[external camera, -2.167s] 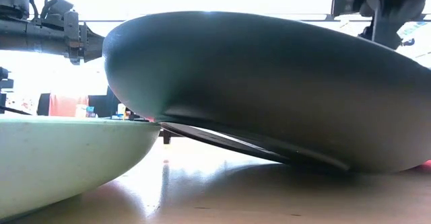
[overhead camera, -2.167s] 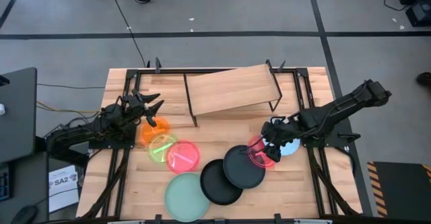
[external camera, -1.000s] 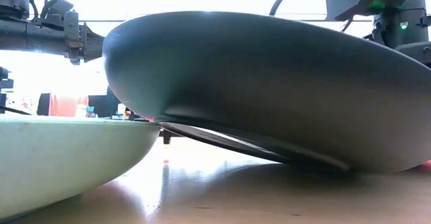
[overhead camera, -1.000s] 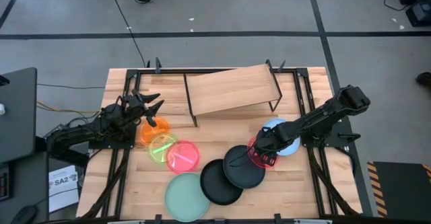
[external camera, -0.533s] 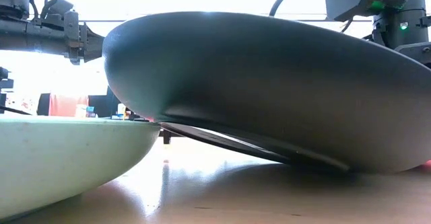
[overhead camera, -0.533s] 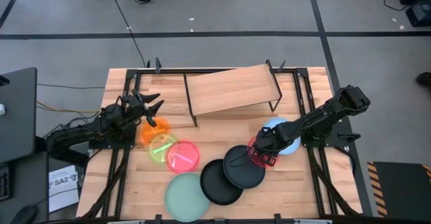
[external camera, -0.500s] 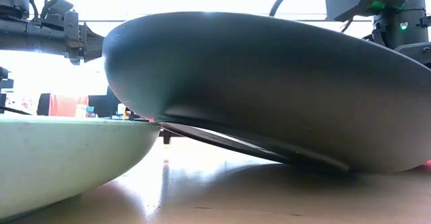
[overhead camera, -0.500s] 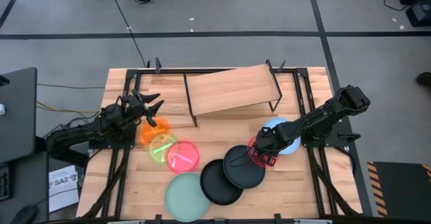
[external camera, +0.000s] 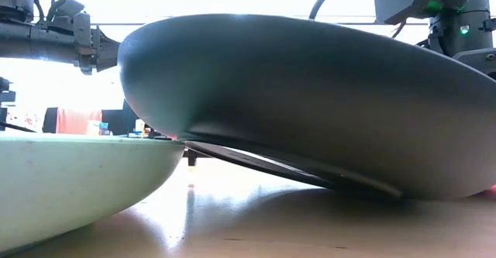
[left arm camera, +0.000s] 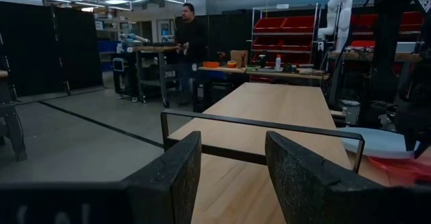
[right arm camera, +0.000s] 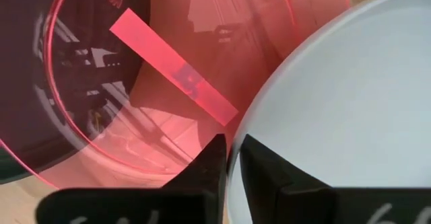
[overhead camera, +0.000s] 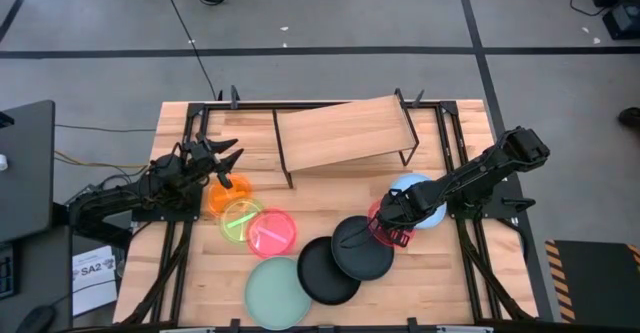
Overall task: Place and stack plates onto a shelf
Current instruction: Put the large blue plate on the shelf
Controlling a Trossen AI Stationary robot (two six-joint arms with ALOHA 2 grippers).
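While my right gripper (overhead camera: 392,225) is reaching down just in front of the shelf's (overhead camera: 343,133) right end, its fingers (right arm camera: 209,167) are pinching nearly closed on the rim of the light-blue plate (overhead camera: 420,202), with only a thin slit between them. That plate (right arm camera: 350,109) is lying on the tabletop (overhead camera: 450,273) in front of the shelf's right leg, and its edge is overlapping the red plate (overhead camera: 385,228) beside it.

Crowding me are two black plates: one black plate (overhead camera: 361,247) is touching the red plate on the side away from the shelf and leaning on the second black plate (overhead camera: 326,270), which is lying farther out. The mint plate (overhead camera: 280,291) is sitting farthest from the shelf, beside that second one. In front of the shelf's left end, the orange plate (overhead camera: 222,193), green plate (overhead camera: 240,218) and pink plate (overhead camera: 271,231) are overlapping in a row.

My right arm is stretching low from the table's right edge, slanting toward the middle, wrist bent down.

My left gripper (overhead camera: 226,159) is hovering beside the shelf's left end, over the orange plate, its fingers (left arm camera: 172,173) parted and holding nothing.
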